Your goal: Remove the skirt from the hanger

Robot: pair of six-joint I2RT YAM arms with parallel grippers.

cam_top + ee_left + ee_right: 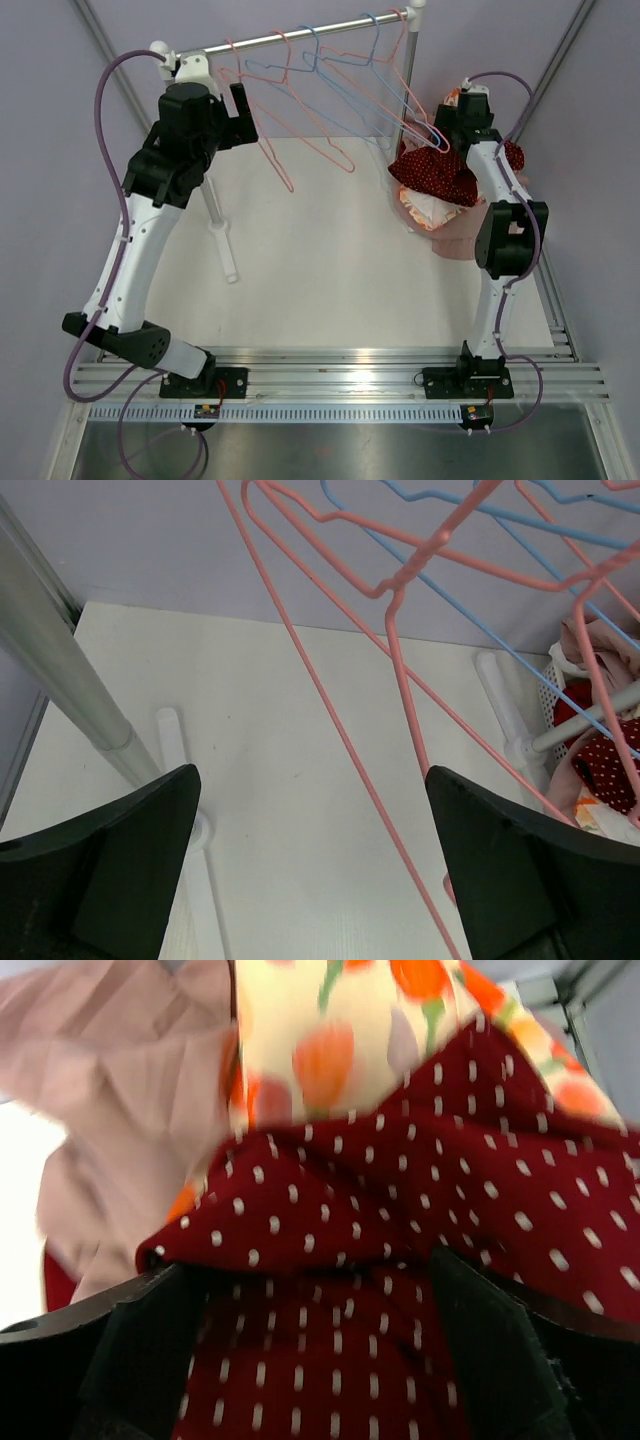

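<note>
My right hand point(310, 1260) hangs low over a heap of clothes at the far right corner of the surface point(320, 260). Its two fingers point(150, 1360) are spread wide. The dark red skirt with white dots point(400, 1190) lies directly under this hand. Its cloth fills the gap between the fingers and bunches up in a fold just beyond the fingertips. The cloth touches the inner faces of both fingers, but they do not squeeze it. Past that fold, further from my hand, lies a cream cloth printed with orange flowers point(310, 1030). A pale pink garment point(120, 1070) is crumpled off to the left of the hand. From above, the skirt sits on top of that heap, spreading out to both sides of my right wrist.

My left hand point(310, 775) is raised high at the other end of the metal rail point(300, 35), and it too is spread wide with nothing gripped. A pink wire hanger point(395, 650) slants down through the space ahead of this hand, just off the right finger. Blue hangers point(330, 60) hang further along the rail, toward my right hand. The rack's grey post point(60, 670) runs down to the left of the left finger.
</note>
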